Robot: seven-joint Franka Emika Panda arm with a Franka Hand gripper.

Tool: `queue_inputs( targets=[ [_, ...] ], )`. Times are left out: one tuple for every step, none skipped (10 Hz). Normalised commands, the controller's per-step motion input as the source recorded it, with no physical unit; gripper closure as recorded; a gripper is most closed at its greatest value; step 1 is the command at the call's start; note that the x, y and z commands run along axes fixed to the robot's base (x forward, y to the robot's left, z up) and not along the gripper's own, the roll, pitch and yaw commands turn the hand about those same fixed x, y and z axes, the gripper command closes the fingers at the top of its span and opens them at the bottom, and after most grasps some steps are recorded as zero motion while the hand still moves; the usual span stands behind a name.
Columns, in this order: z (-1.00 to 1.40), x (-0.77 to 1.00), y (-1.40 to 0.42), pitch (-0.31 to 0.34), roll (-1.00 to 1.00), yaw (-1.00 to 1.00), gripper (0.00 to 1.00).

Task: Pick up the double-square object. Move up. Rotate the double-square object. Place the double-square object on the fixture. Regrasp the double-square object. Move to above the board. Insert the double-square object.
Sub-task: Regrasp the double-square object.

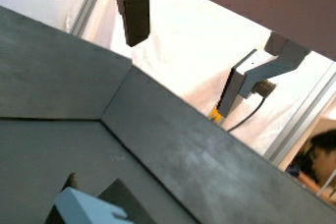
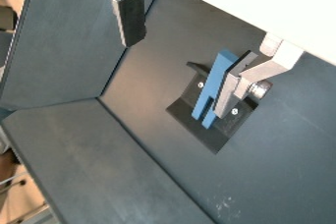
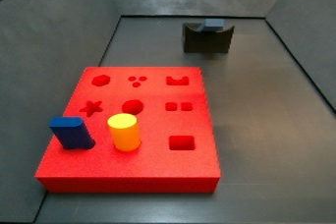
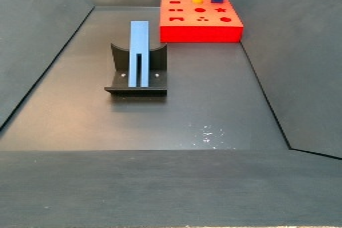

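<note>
- The double-square object (image 4: 140, 54) leans at a slant against the fixture (image 4: 138, 85), well apart from the board (image 4: 201, 22); a wrist view shows the same bar (image 2: 210, 90).
- The gripper (image 2: 197, 27) hangs above with its silver fingers (image 2: 129, 17) spread wide and nothing between them.
- I'd judge pick-up, rotation and placing done; regrasping, carrying over and inserting remain.
- A blue block (image 3: 71, 133) and yellow cylinder (image 3: 124, 132) already sit in the board.
</note>
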Motion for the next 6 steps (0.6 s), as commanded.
queue_inputs(
  targets=[
    [0.00, 0.09, -0.04, 0.114, 0.29, 0.20, 0.00],
    [0.00, 0.07, -0.04, 0.052, 0.18, 0.21, 0.00],
    [0.00, 0.07, -0.04, 0.034, 0.16, 0.21, 0.00],
    [-1.00, 0.03, 0.04, -0.069, 0.16, 0.12, 0.00],
    [-1.00, 0.03, 0.04, -0.085, 0.15, 0.09, 0.00],
    [-1.00, 0.04, 0.04, -0.111, 0.13, 0.06, 0.00]
  ],
)
